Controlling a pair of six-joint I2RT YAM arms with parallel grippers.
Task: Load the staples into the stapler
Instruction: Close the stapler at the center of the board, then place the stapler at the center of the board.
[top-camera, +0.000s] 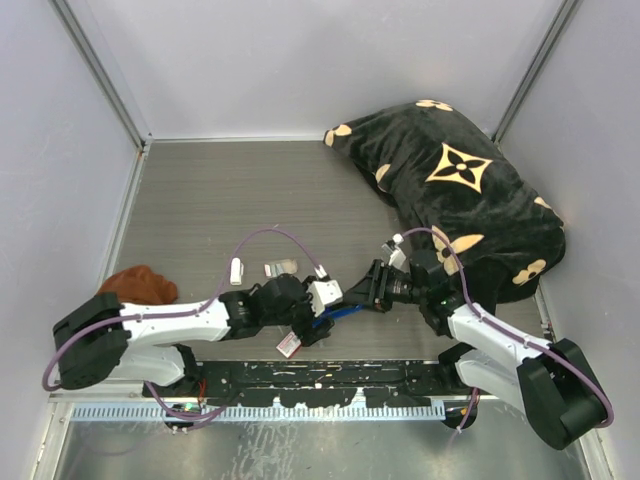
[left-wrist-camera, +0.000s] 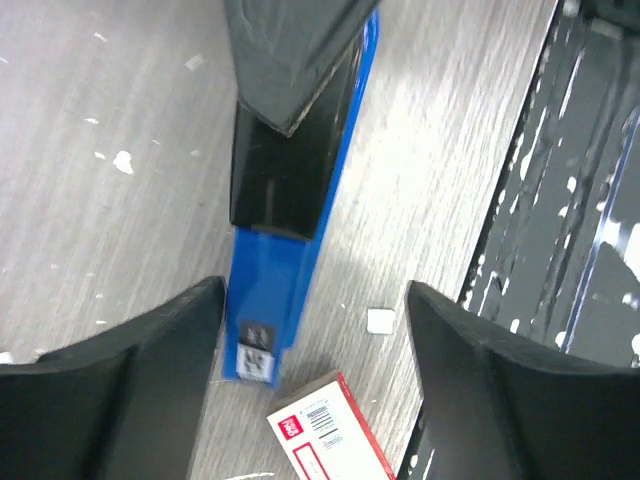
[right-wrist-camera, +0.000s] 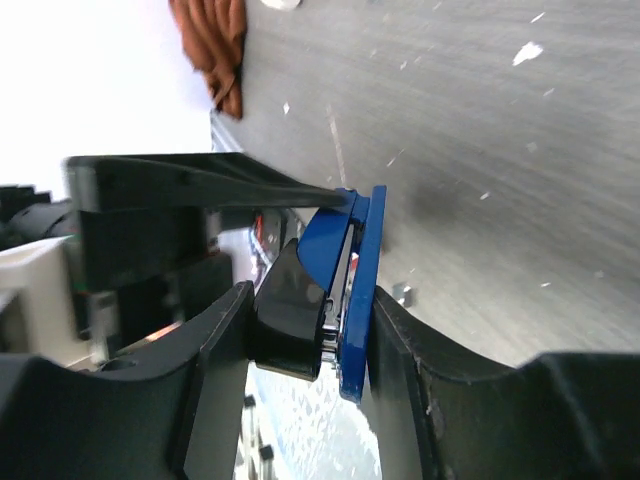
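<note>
The stapler is slim, blue and black, and lies between the two arms near the table's front edge. My right gripper is shut on one end of it. In the right wrist view its fingers press the black part and the blue part of the stapler from both sides, with a silver strip showing between. My left gripper is open over the stapler's other end, which lies beside the left finger. I cannot pick out the staples as a separate block.
A red-and-white cardboard box lies just in front of the stapler, with a small white scrap beside it. A white oblong piece and small pale items lie behind. A brown cloth is at the left and a black patterned cushion at the back right.
</note>
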